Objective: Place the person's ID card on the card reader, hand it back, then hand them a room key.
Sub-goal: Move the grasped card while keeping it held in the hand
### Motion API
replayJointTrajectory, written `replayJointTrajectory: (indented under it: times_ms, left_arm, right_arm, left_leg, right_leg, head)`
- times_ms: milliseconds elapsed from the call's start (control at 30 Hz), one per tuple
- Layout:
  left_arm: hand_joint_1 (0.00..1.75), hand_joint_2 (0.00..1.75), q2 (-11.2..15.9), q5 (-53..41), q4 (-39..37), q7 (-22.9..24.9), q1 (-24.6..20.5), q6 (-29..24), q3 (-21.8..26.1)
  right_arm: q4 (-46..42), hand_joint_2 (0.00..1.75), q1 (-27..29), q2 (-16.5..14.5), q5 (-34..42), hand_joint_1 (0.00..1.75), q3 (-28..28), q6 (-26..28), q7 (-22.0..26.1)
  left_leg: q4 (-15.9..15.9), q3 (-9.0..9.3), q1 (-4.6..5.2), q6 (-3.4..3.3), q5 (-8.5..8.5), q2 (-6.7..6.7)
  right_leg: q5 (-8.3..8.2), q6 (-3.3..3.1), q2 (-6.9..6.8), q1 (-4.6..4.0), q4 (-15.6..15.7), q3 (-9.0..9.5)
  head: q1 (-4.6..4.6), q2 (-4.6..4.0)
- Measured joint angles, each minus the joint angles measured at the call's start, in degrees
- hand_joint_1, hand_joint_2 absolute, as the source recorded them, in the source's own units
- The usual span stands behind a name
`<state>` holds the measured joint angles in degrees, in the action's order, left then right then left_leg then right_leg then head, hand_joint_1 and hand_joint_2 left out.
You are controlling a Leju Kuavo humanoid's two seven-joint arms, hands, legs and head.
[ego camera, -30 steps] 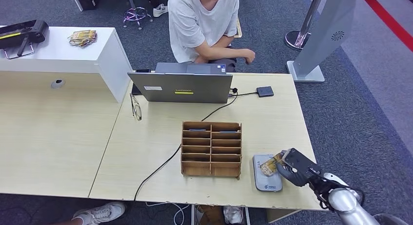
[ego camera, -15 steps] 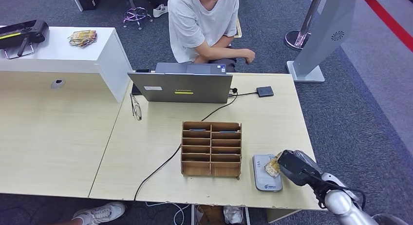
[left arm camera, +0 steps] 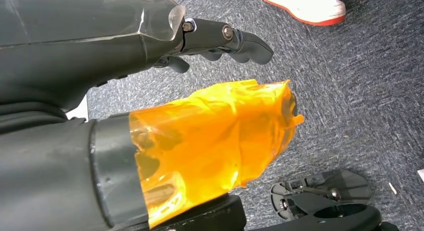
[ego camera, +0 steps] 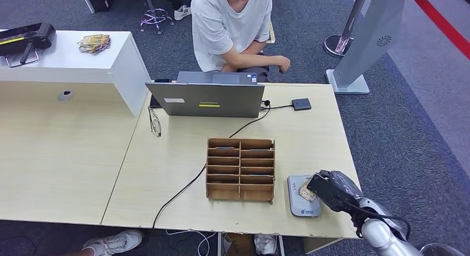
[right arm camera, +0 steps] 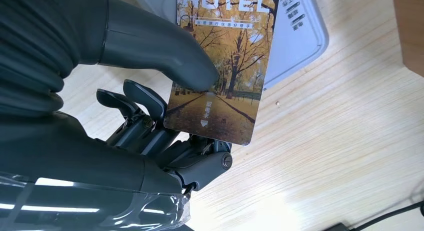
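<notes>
My right hand (ego camera: 334, 190) pinches a card (ego camera: 306, 188) between thumb (right arm camera: 160, 53) and fingers at the table's front right corner. The card (right arm camera: 225, 66) bears an autumn tree picture and the word HOTEL. It hangs tilted just over the right part of the grey-white card reader (ego camera: 300, 207), whose rounded corner (right arm camera: 302, 33) shows behind it; I cannot tell whether they touch. The person (ego camera: 233, 23) in a white shirt sits behind the laptop at the far side. My left hand (left arm camera: 125, 66) hangs over the carpet holding nothing, fingers apart, its thumb (left arm camera: 215, 136) wrapped in orange tape.
A wooden pigeonhole rack (ego camera: 240, 169) with cards in its top slots stands just left of the reader. Further back are an open laptop (ego camera: 205, 99), a small black box (ego camera: 301, 104) on a cable, and glasses (ego camera: 154, 122). A black cable (ego camera: 183, 190) runs across the table.
My right hand has shifted left and down with the card, bringing it lower over the reader. The person and the table things have stayed put.
</notes>
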<state>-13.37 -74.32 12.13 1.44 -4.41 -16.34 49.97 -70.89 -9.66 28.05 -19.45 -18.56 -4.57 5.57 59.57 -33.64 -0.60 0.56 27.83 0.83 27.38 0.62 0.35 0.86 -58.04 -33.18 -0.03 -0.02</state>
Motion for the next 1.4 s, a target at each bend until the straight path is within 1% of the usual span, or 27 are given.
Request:
replayJointTrajectory:
  times_ms: [200,333,533,1067,1233,1400]
  left_arm:
    - [0.0,0.0,0.0,0.1,0.0,0.0,0.0,0.0,0.0]
    - [0.0,0.0,0.0,0.2,0.0,0.0,0.0,0.0,0.0]
    - [0.0,0.0,0.0,0.3,0.0,0.0,0.0,0.0,0.0]
    - [0.0,0.0,0.0,0.3,0.0,0.0,0.0,0.1,0.0]
    - [0.0,0.0,0.0,0.3,0.0,0.0,0.0,0.2,0.0]
    - [0.0,0.0,-0.1,0.3,0.0,0.1,0.0,0.2,0.0]
  right_arm:
    - [-0.5,1.75,0.2,-0.9,-2.9,1.75,-0.3,1.7,-0.7]
    - [-1.9,1.75,0.6,-1.6,-5.9,1.75,-0.5,3.2,-1.6]
    - [-4.4,1.75,1.3,-2.3,-8.6,1.75,-0.7,4.0,-2.4]
    - [-7.1,1.75,2.5,-2.6,-10.4,1.75,-1.1,4.3,-3.1]
    - [-7.4,1.75,3.0,-2.9,-11.8,1.75,-1.1,5.6,-3.4]
    - [-7.8,1.75,3.5,-3.9,-13.0,1.75,-0.9,7.0,-3.3]
  left_leg:
    - [0.0,0.01,0.0,0.0,0.0,-0.01]
    - [0.0,0.01,0.0,0.0,0.0,0.0]
    - [0.0,0.01,0.0,0.0,0.0,0.0]
    - [0.0,0.0,0.0,0.0,0.0,0.0]
    - [0.0,0.0,0.0,0.0,0.0,0.0]
    - [0.0,0.0,0.0,0.0,0.0,0.0]
  right_leg:
    - [0.0,0.0,0.0,0.0,0.0,0.0]
    - [0.0,0.0,0.0,0.0,0.0,0.0]
    - [0.0,0.0,0.0,0.0,0.0,0.0]
    - [0.0,0.0,0.0,0.0,0.0,-0.01]
    - [0.0,0.0,0.0,0.0,0.0,-0.01]
    - [0.0,0.0,0.0,0.0,0.0,-0.01]
  head:
    - [0.01,0.0]
    - [0.01,0.0]
    - [0.02,0.0]
    - [0.02,0.0]
    - [0.02,0.0]
    - [0.01,0.0]
